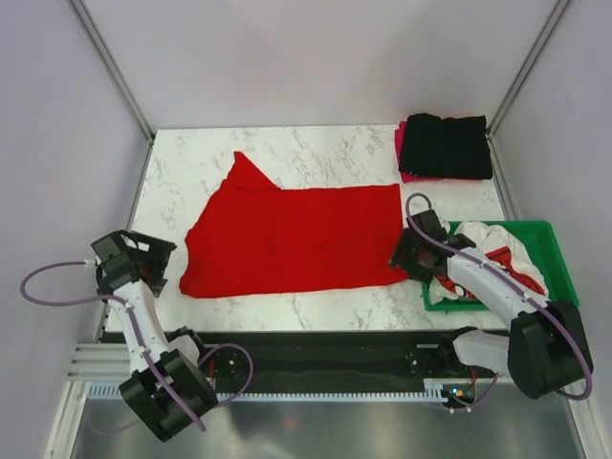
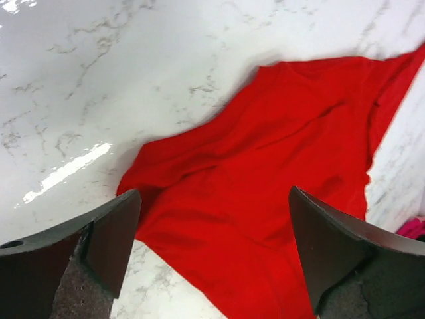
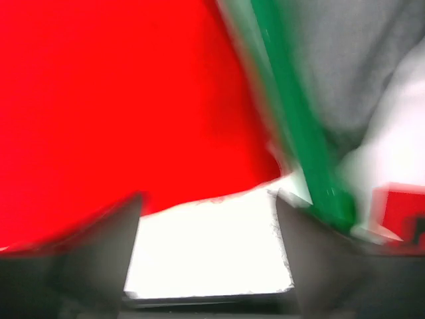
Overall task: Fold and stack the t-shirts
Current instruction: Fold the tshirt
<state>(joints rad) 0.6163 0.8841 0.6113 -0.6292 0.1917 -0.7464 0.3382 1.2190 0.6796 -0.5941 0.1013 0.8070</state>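
A plain bright red t-shirt (image 1: 296,239) lies spread flat across the middle of the marble table. A folded black t-shirt (image 1: 446,143) sits on a magenta-pink one (image 1: 400,143) at the back right. White t-shirts with red print (image 1: 490,252) are bunched in the green crate. My left gripper (image 1: 161,260) hovers open just left of the red shirt's lower left corner; in the left wrist view its gripper (image 2: 212,252) stands wide apart over the red cloth (image 2: 265,166). My right gripper (image 1: 400,256) is at the shirt's lower right corner; in its blurred wrist view the gripper (image 3: 207,246) is open over bare table, the red hem (image 3: 119,100) just beyond.
The green plastic crate (image 1: 537,226) stands at the right edge, close beside my right arm; its rim (image 3: 292,113) shows right of the fingers. A pink edge (image 2: 413,228) peeks in at the left wrist view's right border. Metal frame posts rise at the table's back corners.
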